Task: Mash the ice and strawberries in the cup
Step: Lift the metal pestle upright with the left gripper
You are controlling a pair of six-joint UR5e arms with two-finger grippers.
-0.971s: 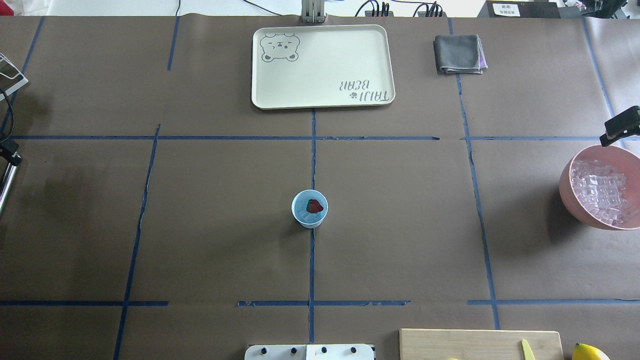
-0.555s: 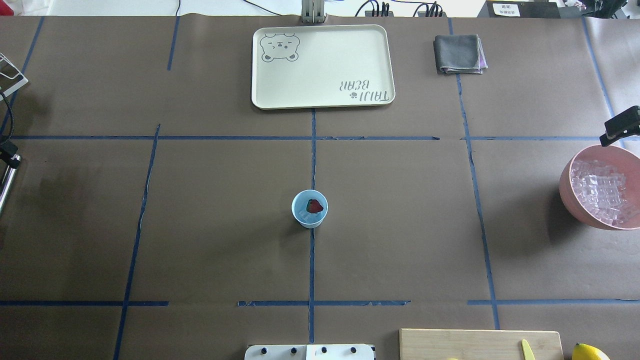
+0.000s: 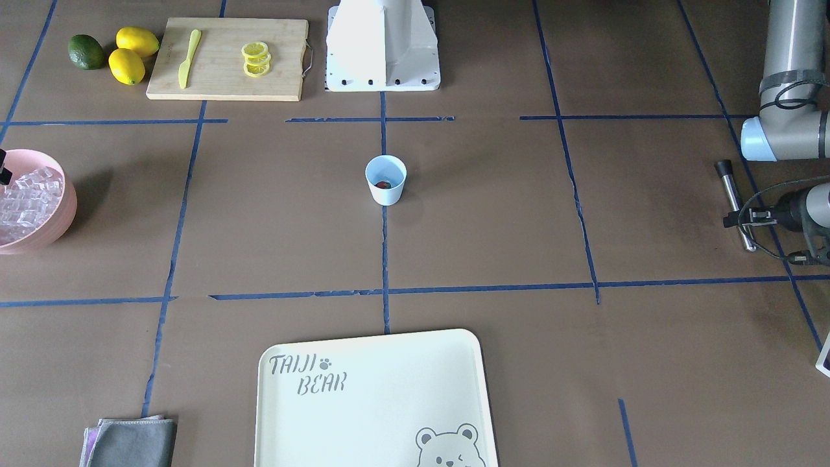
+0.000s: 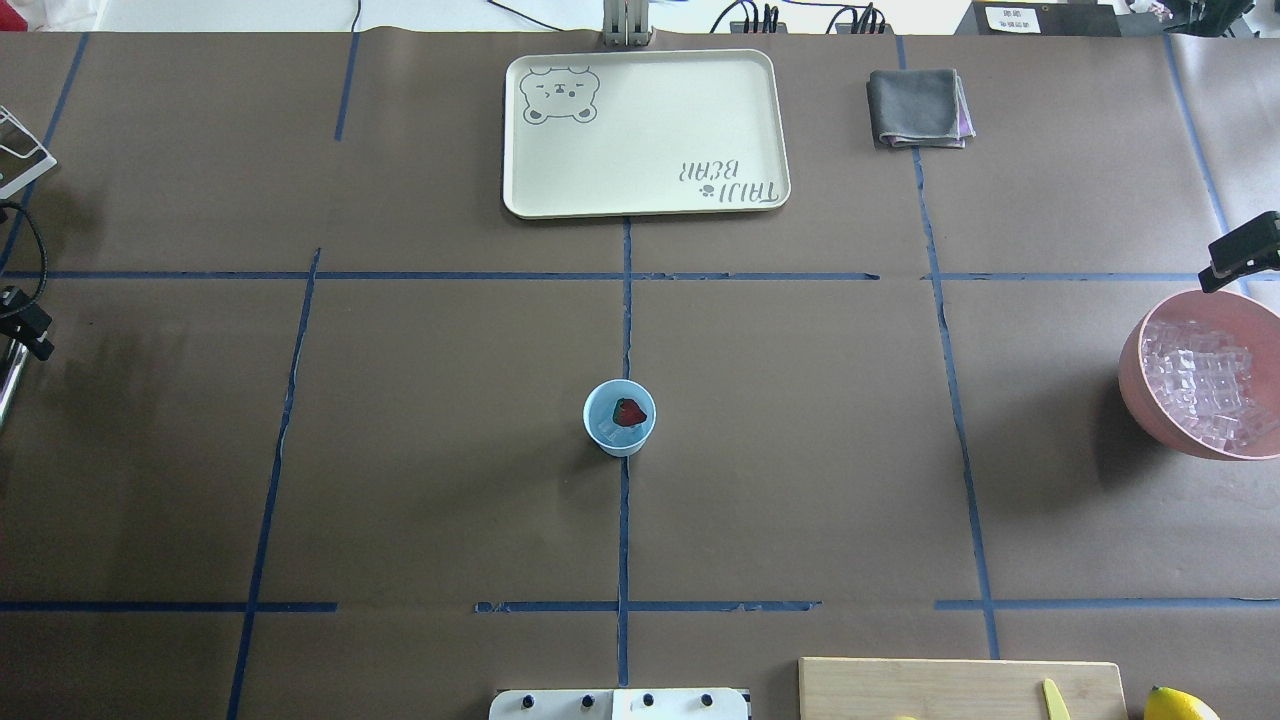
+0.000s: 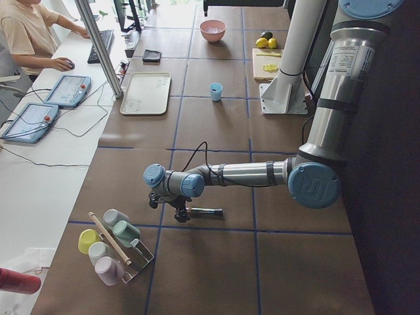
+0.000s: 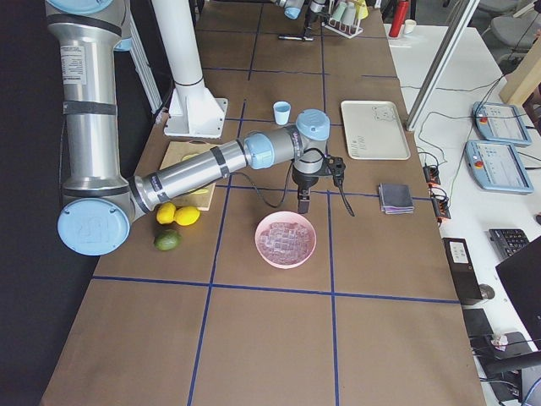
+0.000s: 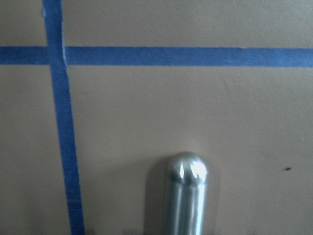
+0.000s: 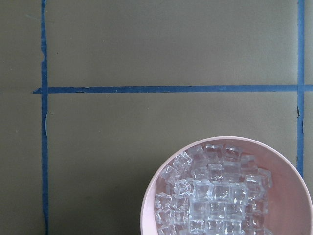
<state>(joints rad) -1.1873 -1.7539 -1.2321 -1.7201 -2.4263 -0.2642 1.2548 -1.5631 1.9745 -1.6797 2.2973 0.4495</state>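
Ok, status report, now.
Left gripper at steel rod, grip unclear. Right gripper above pink bowl, state unclear. Strawberry and ice in cup, unmashed. Nothing near cup.

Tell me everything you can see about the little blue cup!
The cup is small, pale blue, plastic-looking, wider on top, with no handle. It stands upright in the middle of the table, on a blue tape line. Inside lie a red strawberry and clear ice. Nothing else touches it.

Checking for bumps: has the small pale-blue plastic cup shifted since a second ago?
No. The small pale-blue plastic cup stays on the same vertical blue tape line.
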